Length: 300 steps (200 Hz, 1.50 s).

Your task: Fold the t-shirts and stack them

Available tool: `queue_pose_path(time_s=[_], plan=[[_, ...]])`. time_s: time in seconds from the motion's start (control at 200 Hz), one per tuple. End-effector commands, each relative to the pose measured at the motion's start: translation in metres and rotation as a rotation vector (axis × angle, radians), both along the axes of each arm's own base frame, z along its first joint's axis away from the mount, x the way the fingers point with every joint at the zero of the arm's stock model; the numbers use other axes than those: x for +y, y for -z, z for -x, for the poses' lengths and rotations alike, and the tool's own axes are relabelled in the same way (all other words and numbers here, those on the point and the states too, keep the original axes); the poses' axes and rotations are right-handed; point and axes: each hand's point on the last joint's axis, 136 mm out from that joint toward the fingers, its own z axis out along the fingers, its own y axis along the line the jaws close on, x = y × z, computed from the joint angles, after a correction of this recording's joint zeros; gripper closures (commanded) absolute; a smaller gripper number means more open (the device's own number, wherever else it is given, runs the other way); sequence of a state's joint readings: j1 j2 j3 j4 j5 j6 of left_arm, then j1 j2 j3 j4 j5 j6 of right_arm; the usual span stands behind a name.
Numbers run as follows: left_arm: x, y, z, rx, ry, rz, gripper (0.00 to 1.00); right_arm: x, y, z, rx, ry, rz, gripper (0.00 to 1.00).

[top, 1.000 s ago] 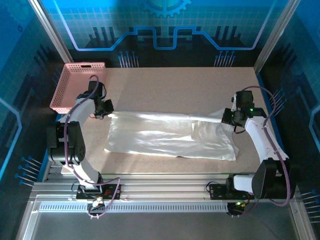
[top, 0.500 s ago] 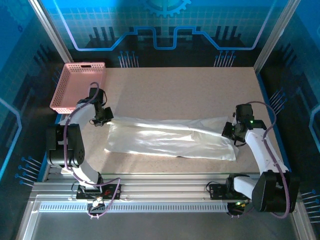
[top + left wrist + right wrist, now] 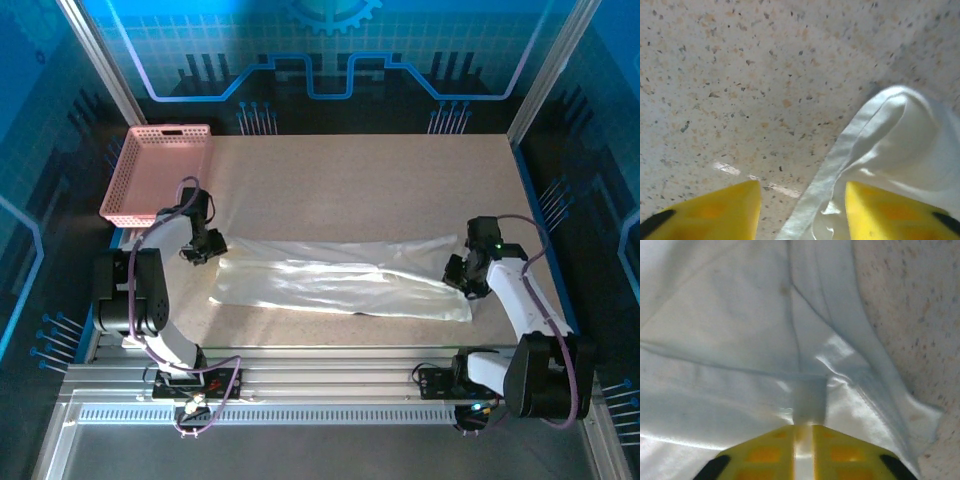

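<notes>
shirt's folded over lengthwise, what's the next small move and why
Probably open the right gripper to let go: its fingers pinch a ridge of the t-shirt, while the left gripper stands open over the hem and the fold lies flat on the table.

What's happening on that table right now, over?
Left gripper open at t-shirt hem. Right gripper pinching its fabric. Pink basket well clear.

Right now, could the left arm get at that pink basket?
Probably yes. The pink basket sits just beyond the left hand, with bare tabletop between them. The hand stands open over the edge of the t-shirt, so it looks free to go.
</notes>
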<state>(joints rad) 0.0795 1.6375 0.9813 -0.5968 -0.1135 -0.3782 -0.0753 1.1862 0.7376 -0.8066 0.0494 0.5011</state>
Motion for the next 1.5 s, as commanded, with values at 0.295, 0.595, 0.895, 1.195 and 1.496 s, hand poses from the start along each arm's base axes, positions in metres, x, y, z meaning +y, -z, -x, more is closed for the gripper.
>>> queue_pose_path(time_s=[0.295,0.595,0.895,1.195,1.496], plan=[[-0.080,-0.104,-0.052,-0.326,0.133,0.085,0.23,0.029,-0.050,-0.036,-0.229,-0.042,-0.165,0.32],[-0.208,-0.077,-0.083,-0.291,0.455,0.418,0.29,0.098,-0.040,-0.087,-0.191,-0.407,-0.231,0.42],[-0.201,-0.017,-0.060,-0.170,0.429,0.414,0.34,0.125,-0.004,-0.114,-0.086,-0.573,-0.172,0.51],[-0.174,0.000,-0.025,-0.123,0.363,0.364,0.32,0.126,0.015,-0.121,-0.033,-0.637,-0.114,0.56],[-0.168,-0.002,-0.024,-0.133,0.354,0.358,0.30,0.135,0.018,-0.111,-0.049,-0.677,-0.130,0.70]])
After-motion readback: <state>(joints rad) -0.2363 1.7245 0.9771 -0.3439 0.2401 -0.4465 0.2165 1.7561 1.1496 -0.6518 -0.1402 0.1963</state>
